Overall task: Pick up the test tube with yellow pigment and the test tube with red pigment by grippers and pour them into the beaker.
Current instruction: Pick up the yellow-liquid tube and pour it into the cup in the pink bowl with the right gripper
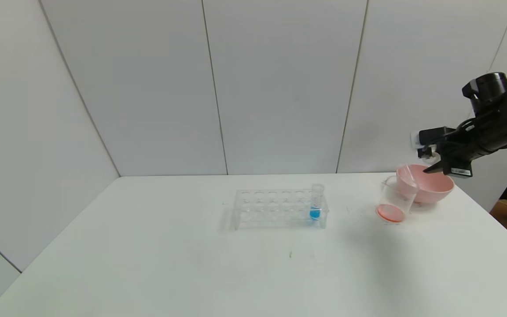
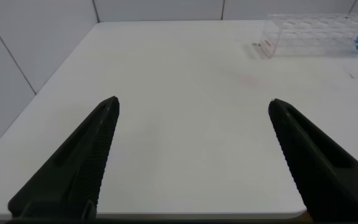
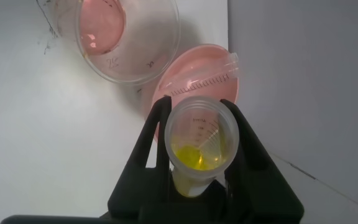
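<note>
Head view, one beaker (image 1: 395, 199), one rack (image 1: 280, 209)

Yellow pigment tube (image 3: 198, 149), pink bowl (image 1: 429, 187) (beaker (image 1: 395, 199) bottom orange-red).

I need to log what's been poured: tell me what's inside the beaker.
The beaker holds a shallow layer of red-orange liquid at its bottom. The test tube with yellow pigment, held in the right gripper, still has its yellow liquid.

Right gripper (image 3: 199, 146) clamped on yellow-pigment test tube (image 3: 199, 144); beaker (image 3: 126, 37) holding red liquid beside pink bowl (image 3: 194, 78).
</note>
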